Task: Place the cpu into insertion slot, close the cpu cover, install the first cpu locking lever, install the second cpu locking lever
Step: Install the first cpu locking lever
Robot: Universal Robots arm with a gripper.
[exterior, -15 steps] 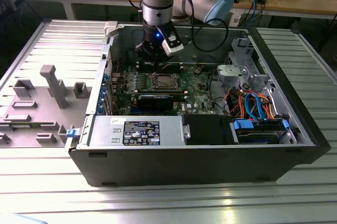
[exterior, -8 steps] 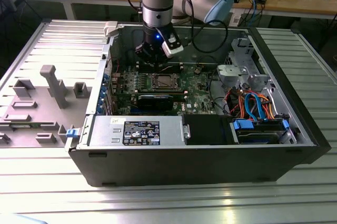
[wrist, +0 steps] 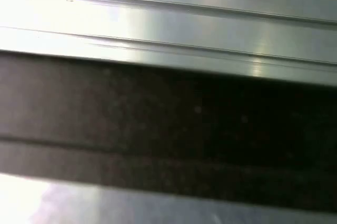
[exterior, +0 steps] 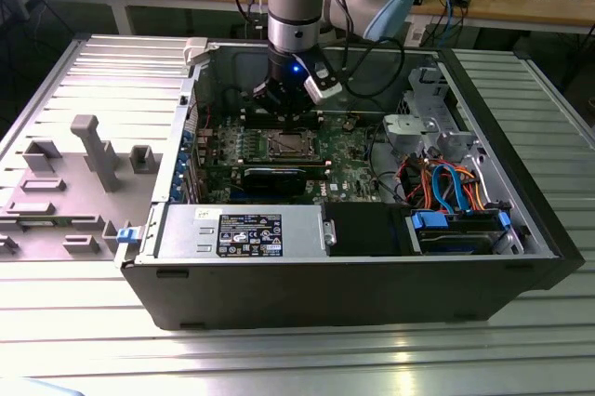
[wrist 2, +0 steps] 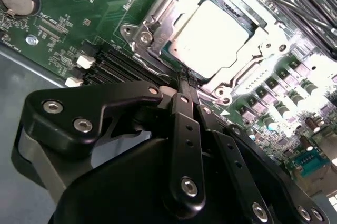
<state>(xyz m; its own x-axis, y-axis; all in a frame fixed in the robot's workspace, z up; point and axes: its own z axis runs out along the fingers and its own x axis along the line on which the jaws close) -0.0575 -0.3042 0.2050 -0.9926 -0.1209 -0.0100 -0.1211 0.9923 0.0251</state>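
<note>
In the second wrist view the cpu (wrist 2: 210,33) lies flat in the insertion slot (wrist 2: 238,79), its pale metal top glaring under light. The cpu cover (wrist 2: 158,11) is down around it as a silver frame. My gripper (wrist 2: 183,81) has its black fingers (wrist 2: 185,124) pressed together, shut, with the tips at the socket's near edge beside a thin metal lever rod (wrist 2: 150,66). Whether the tips touch the rod I cannot tell. In the exterior view the gripper (exterior: 279,106) hangs inside the open computer case just behind the socket (exterior: 286,144).
A black graphics card (exterior: 274,178) lies in front of the socket, and a grey power supply (exterior: 242,231) sits at the case's front. The drive cage (exterior: 428,126) and coloured cables (exterior: 446,187) fill the exterior view's right. Memory slots (wrist 2: 113,66) run beside the fingers.
</note>
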